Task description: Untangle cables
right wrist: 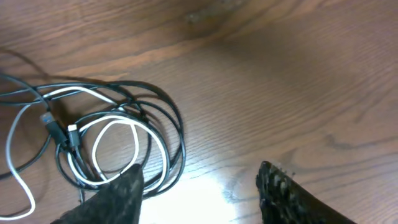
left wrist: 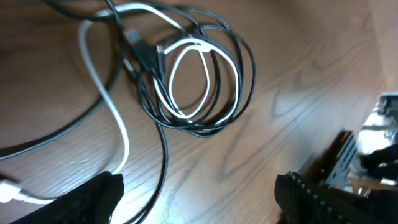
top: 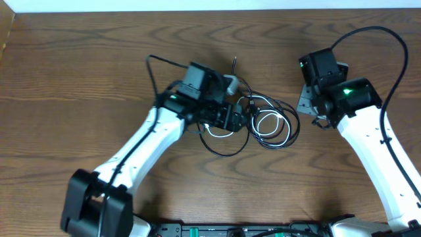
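The cables (top: 266, 123) lie tangled mid-table: thin black cords coiled in loops with one white cord wound among them. In the left wrist view the coil (left wrist: 199, 81) lies ahead of the fingers, and a white strand (left wrist: 115, 118) and a black strand run toward the left finger. My left gripper (top: 238, 118) is open and empty at the tangle's left edge. In the right wrist view the coil (right wrist: 118, 143) lies to the left, partly behind the left finger. My right gripper (top: 314, 105) is open and empty, just right of the tangle.
A white plug or adapter (top: 231, 82) lies by the left wrist at the tangle's left edge. Thicker black arm cords (top: 152, 66) arc over the table by the right arm (top: 388, 46) and left arm. Wooden tabletop (top: 79, 99) all around.
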Robot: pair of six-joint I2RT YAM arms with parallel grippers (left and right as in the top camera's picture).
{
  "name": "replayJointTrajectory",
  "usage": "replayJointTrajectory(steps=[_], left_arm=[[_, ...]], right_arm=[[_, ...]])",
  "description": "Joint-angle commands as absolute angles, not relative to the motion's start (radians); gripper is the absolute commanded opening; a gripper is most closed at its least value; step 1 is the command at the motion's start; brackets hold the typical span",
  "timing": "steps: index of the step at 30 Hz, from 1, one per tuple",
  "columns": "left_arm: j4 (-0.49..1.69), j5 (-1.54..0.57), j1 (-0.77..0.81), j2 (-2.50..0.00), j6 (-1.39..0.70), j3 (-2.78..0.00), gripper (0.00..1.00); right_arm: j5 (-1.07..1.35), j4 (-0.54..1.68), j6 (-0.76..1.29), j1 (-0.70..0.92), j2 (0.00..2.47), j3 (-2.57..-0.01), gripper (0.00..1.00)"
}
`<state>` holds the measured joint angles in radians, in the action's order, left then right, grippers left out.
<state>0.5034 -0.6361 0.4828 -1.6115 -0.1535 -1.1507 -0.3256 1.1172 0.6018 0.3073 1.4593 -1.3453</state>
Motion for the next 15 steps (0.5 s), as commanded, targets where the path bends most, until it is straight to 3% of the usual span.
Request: replayJointTrajectory(steps=[1,3,5,15], left_arm=[[0.486,-0.461,0.559,-1.676,-0.143,-1.163,0.83],[0.466,-0.416,0.597,-1.708,-0.143,-1.163,0.83],[0.434,-0.414,0.63,-1.738,-0.144,-1.163,0.83],[0.276,-0.337,0.692,-1.87,-0.268,-1.163,0.76]], right_arm=[[-0.307,1.118,0.624,0.23,1.453,-1.341,0.72],[-0.254,1.108,0.623,0.184,1.453,-1.341,0.89],[-0.215,1.107,0.613,0.155,1.453,-1.341,0.99],[-0.198,1.127,0.545,0.097,1.453,-1.341,0.95]])
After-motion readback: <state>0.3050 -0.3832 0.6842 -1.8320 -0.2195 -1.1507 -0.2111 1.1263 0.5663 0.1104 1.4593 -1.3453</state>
